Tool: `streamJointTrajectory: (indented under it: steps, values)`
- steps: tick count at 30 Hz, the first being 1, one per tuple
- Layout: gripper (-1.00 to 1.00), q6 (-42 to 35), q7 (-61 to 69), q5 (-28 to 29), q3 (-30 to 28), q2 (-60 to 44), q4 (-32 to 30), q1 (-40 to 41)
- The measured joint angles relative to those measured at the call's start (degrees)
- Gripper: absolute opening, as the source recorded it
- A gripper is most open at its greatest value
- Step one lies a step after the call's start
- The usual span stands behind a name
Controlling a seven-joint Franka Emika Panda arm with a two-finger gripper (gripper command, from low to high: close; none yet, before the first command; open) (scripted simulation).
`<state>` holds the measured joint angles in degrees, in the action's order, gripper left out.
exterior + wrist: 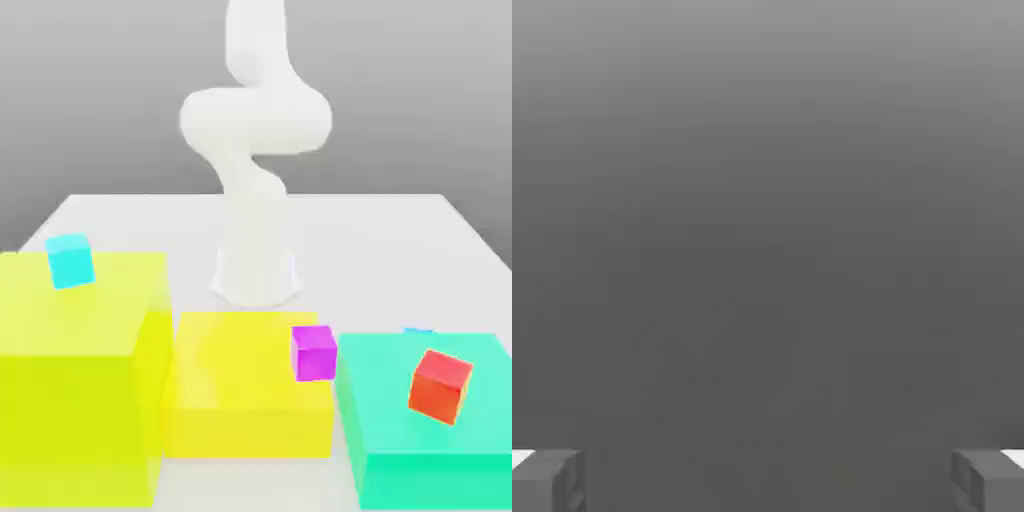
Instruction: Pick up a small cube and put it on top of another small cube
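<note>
I'd call this the very start: my end effector (768, 482) is spread and empty, with pick and stack both left. The small blue cube (419, 330) peeks out behind the green block (405, 485) — mostly hidden — so that block and the red cube (440, 386) on it could hamper my approach. The magenta cube (314, 354) sits on the yellow block (245, 430).

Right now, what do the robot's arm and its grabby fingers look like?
The arm is plain white, with smooth, rounded, chunky parts like fat tubes, standing on a white base that spreads out at the bottom. I can see no cables or markings on it. The gripper has two blocky grey fingers, each with a small bright white patch.
</note>
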<state>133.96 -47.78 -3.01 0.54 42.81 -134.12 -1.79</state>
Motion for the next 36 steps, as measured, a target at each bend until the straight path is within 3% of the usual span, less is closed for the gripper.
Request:
streamJointTrajectory:
  steps: [13, 24, 31, 36]
  values:
    - [0.00, 10.65, -12.49, -12.64, 8.38, -15.92, -11.94, -9.22]
    - [0.00, 20.23, -28.04, -16.40, 20.61, -28.69, -22.04, -15.08]
    - [0.00, 27.36, -43.85, -10.55, 29.23, -36.76, -28.89, -16.17]
    - [0.00, 32.56, -59.59, 4.27, 30.25, -43.21, -31.70, -16.15]
